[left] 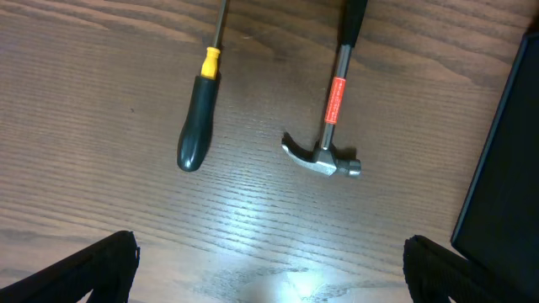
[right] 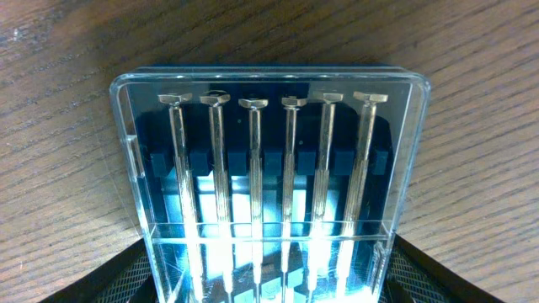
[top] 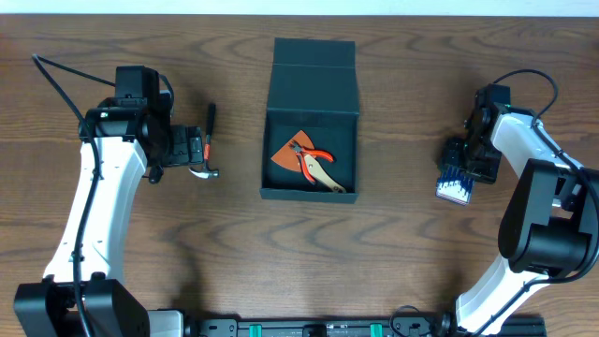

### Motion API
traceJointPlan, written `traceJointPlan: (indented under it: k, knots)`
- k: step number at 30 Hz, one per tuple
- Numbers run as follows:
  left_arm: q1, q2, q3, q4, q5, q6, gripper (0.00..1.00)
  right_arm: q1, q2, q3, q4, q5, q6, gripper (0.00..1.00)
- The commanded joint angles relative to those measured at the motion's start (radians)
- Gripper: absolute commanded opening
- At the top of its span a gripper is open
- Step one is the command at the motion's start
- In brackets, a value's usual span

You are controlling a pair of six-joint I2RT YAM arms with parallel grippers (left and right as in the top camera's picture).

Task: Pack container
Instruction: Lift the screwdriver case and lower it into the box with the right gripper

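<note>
1. The container [top: 314, 80] is sitting at the middle of the table [top: 402, 262], between the two arms and toward the far edge.
2. Its mouth is facing up. The flap lid is lying open on the far side, so the opened box is running lengthwise from the far edge toward the robot.
3. Orange-handled pliers [top: 314, 161] are lying inside it, tilted, on an orange triangular piece [top: 284, 150]. A pale handle [top: 332, 183] is lying beside them toward the near right corner.
4. A hammer [left: 328, 126] is lying on the table to the left of the container and apart from it, head toward the robot.
5. A screwdriver [left: 200, 118] with a black handle and yellow collar is lying just left of the hammer, roughly parallel to it.
6. The left gripper [left: 269, 269] is hovering over these two tools with its jaws wide apart and gripping nothing.
7. A clear case of precision screwdrivers [right: 269, 185] is lying well to the right of the container.
8. The right gripper [right: 269, 278] is straddling the case, one finger [right: 126, 273] close against each side. Whether the jaws are actually pressing on it cannot be told.
</note>
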Motion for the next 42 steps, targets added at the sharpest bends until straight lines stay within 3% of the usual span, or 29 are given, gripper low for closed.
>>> traceJointPlan:
  k: [1,7,17,27,42]
  knots:
    - [-0.003,0.001,0.024,-0.003,-0.006,-0.001,0.98,0.003,-0.025,0.031,-0.015,0.016,0.010,0.67]
    - [-0.003,0.001,0.024,-0.003,-0.005,-0.001,0.98,0.022,-0.085,0.115,-0.076,0.013,0.010,0.65]
    - [-0.003,0.001,0.024,-0.003,-0.006,-0.001,0.98,0.100,-0.230,0.298,-0.152,0.013,0.010,0.45]
    - [-0.003,0.001,0.024,-0.003,-0.006,-0.001,0.98,0.317,-0.348,0.428,-0.156,0.012,-0.002,0.46]
    - [-0.003,0.001,0.024,-0.003,-0.005,-0.001,0.99,0.668,-0.329,0.454,-0.092,-0.040,0.022,0.48]
